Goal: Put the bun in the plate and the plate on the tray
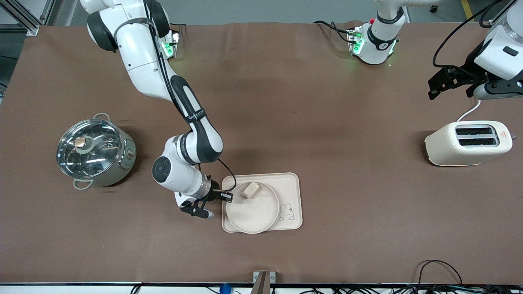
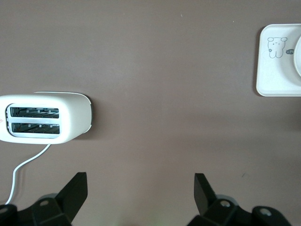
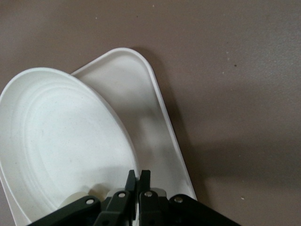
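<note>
Cream toaster (image 1: 468,143) near left gripper (image 2: 141,188); grey-green pot (image 1: 94,152) beside right arm

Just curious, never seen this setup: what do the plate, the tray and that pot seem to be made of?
Plate and tray: probably matte cream plastic or melamine; smooth, no shine. Pot: dull grey-green coating, likely over metal, under a see-through lid, probably glass.

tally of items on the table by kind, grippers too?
Bun: 1, in the plate
Plate: 1, on the tray
Tray: 1
Pot with glass lid: 1
Toaster: 1
Grippers: 2 — right gripper shut on the plate's rim; left gripper open, waiting above the toaster
Total: 5 things, 2 grippers
</note>
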Motion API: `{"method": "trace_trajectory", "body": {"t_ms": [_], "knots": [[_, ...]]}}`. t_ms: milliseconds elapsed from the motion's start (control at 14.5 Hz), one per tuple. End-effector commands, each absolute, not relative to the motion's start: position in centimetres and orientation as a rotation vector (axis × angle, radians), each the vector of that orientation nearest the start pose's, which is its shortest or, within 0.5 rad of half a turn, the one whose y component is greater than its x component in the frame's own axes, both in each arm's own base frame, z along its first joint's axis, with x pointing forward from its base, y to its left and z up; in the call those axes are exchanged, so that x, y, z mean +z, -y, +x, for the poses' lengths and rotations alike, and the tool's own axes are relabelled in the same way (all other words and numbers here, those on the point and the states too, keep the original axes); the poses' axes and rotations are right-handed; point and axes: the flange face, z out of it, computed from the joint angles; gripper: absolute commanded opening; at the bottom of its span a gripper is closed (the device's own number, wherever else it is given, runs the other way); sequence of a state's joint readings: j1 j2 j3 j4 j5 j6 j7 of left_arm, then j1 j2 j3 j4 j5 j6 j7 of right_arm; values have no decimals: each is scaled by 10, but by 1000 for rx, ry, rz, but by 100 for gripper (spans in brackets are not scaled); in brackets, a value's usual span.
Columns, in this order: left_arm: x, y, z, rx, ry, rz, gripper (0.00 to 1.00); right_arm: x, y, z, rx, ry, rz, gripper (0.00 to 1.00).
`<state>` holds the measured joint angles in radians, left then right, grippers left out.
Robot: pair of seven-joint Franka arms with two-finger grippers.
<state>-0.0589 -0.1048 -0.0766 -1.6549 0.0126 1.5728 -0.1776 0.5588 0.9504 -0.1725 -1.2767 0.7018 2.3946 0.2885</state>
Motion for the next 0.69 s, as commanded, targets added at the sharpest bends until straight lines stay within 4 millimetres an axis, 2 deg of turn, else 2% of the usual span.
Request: {"method": "trace_trajectory", "body": {"t_ms": [0,208,415,484,553,623], "knots": [[645,63,518,-57,80,-3124,100,194,-333,695,-58,-393,-2685,0],[645,62,520,-54,82,-3123,100,185,-337,691,-44,-389,-2694,0],[645,62,519,-54,82,-3124,100,184,-340,690,-42,-391,-2694,2],[645,62,519,-54,82,-3124,100,185,-339,691,-44,-400,-2690,17],[643,62,520,-47,82,-3124,100,188,-339,691,-45,-400,-2687,48],[644,61,519,-49,84,-3124,100,191,-342,690,-44,-402,-2680,70]]}}
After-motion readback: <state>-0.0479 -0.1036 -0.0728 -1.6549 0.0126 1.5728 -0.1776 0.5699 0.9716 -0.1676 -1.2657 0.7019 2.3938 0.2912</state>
